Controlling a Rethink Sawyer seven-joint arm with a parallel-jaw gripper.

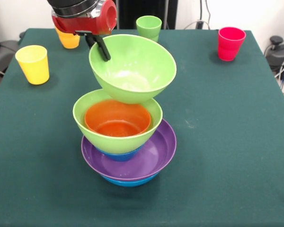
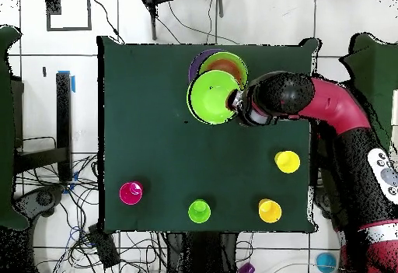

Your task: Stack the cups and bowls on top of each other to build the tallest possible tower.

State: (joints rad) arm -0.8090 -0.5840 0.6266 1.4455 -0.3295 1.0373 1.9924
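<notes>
The gripper (image 1: pixel 100 48) is pinching the upper light green bowl's (image 1: pixel 132 68) rim between its jaws; level it, centre over the orange bowl (image 1: pixel 117 118), lower slowly.

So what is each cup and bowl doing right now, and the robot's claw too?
gripper: shut on top green bowl's rim.
top green bowl: tilted, held above the stack.
lower green bowl: upright, nested in stack.
orange bowl: upright, inside lower green bowl.
purple bowl: under them.
yellow cup, red cup, green cup: upright, unstacked.
</notes>
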